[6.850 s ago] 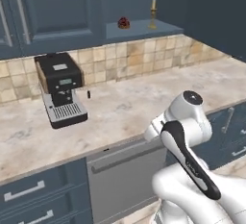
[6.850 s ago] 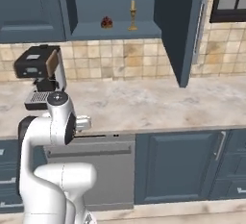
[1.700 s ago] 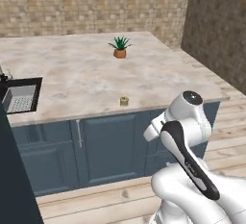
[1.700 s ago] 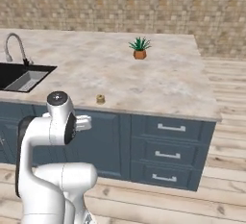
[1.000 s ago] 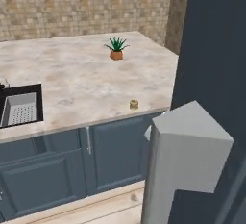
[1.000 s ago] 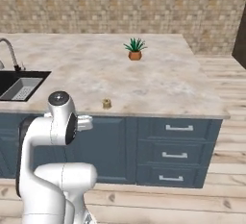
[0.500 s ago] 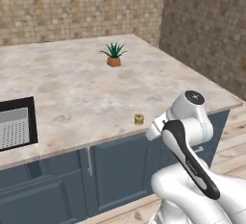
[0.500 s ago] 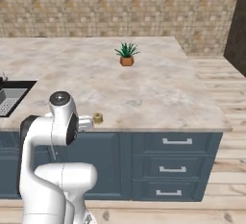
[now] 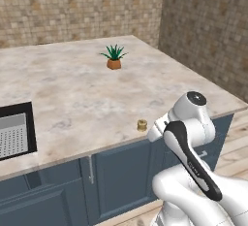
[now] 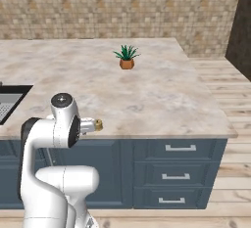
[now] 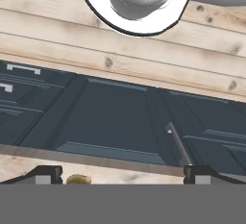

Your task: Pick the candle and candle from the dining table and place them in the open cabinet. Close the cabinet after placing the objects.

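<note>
- Your tool (image 11: 123, 172) is fully open, holding nothing.
- The squat ribbed yellow-gold candle (image 9: 142, 124) stands upright near the beige marbled table's (image 9: 72, 99) front edge, just ahead between its tips.

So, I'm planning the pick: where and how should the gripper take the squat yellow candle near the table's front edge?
Grip the candle across its ribbed round sides, coming down from above. It stands upright and squat on the dining table near the front edge, with bare stone all round, so open jaws can likely straddle it.
</note>
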{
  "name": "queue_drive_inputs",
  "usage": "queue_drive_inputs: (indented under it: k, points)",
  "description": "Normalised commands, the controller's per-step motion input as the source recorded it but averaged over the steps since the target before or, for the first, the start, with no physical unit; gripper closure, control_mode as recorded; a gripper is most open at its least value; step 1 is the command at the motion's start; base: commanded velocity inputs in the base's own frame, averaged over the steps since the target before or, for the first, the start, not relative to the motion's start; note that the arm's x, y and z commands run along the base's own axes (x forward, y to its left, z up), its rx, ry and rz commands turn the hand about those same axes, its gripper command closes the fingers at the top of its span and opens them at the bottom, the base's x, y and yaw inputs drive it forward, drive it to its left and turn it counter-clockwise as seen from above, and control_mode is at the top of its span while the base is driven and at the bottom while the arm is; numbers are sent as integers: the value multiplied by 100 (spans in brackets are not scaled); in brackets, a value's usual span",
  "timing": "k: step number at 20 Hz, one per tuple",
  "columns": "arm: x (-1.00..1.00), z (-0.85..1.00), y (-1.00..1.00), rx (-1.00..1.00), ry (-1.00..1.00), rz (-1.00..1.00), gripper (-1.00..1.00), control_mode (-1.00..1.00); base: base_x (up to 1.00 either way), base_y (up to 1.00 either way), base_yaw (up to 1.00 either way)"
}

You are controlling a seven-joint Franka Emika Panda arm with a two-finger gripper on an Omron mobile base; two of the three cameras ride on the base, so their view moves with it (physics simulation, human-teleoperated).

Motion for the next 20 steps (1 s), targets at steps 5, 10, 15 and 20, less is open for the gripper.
queue_drive_inputs:
  k: [5,10,15,20]
  points:
    - [0,0,0,0,0,0,-100,100,30,11,-1]
    - [0,0,0,0,0,0,-100,100,18,8,0]
    - [0,0,0,0,0,0,-100,100,27,5,0]
    - [3,0,0,0,0,0,-100,-100,9,2,0]
